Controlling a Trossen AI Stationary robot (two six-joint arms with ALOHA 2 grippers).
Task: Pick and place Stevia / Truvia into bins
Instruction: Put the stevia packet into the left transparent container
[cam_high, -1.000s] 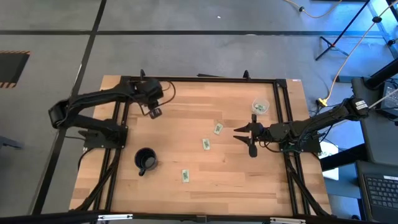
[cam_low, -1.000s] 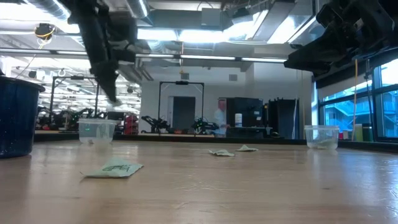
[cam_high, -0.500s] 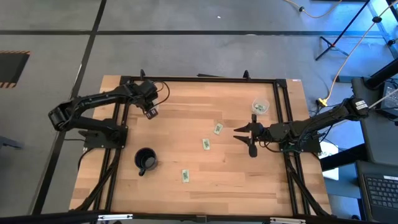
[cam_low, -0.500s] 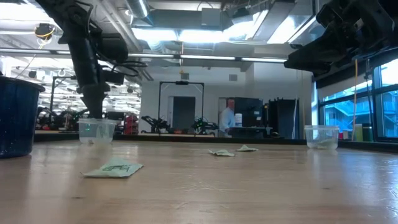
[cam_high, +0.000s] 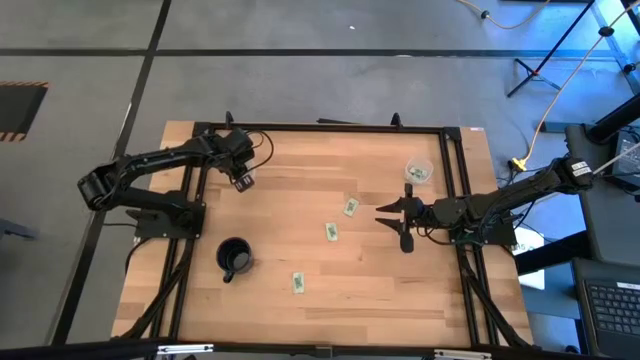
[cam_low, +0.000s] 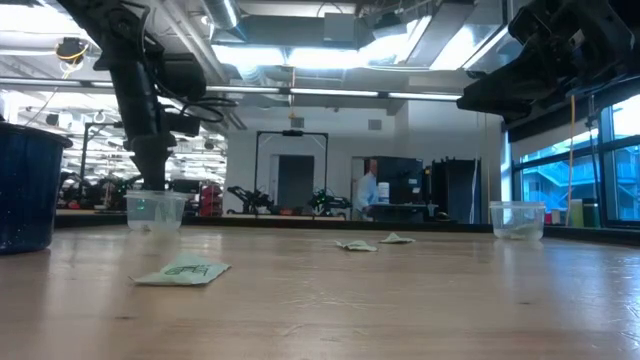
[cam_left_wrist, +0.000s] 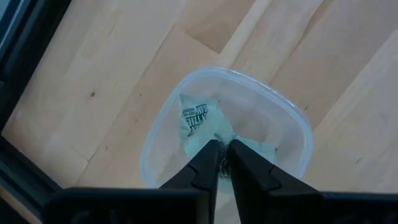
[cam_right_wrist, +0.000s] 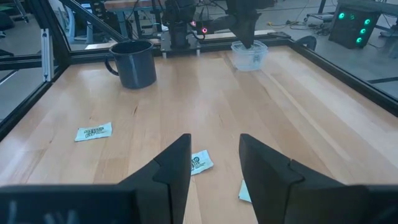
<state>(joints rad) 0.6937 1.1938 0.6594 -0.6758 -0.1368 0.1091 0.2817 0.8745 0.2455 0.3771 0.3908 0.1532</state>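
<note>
Left gripper (cam_left_wrist: 222, 163) inside clear bin (cam_left_wrist: 163, 138), fingers nearly closed over sachets (cam_left_wrist: 194, 116). Right gripper (cam_right_wrist: 214, 163) spread open above table (cam_high: 300, 215).

Left gripper (cam_left_wrist: 222, 163): fingertips nearly closed over the left bin (cam_left_wrist: 163, 134); whether they pinch a sachet (cam_left_wrist: 195, 116) is indeterminable. High view: the same gripper hides this bin. Low view: right bin (cam_low: 517, 220) contents are blurred. Right wrist view: one sachet (cam_right_wrist: 245, 191) lies partly behind a finger (cam_right_wrist: 267, 171).
</note>
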